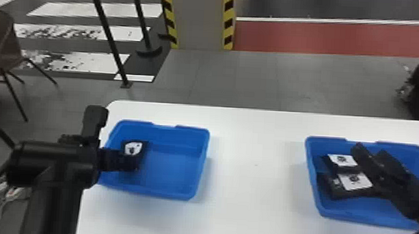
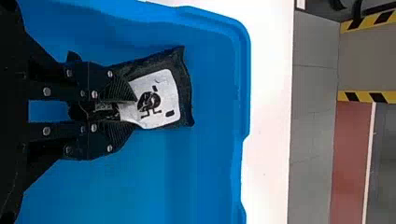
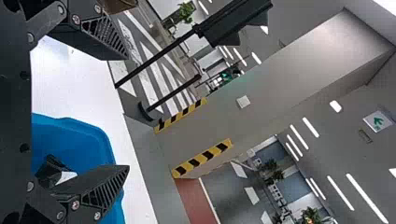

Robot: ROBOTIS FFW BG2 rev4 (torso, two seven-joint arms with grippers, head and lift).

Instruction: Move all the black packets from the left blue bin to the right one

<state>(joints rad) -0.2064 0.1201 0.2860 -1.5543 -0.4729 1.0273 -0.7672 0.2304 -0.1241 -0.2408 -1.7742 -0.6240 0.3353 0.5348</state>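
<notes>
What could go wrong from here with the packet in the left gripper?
The left gripper pinches the black packet at one end, with the labelled part sticking out past the fingertips, so it might sag or slip when lifted.

A wide stretch of white table separates the two bins, so a slip midway could land it there.

The right gripper, open, hangs over the right blue bin and could get in the way of the drop.
</notes>
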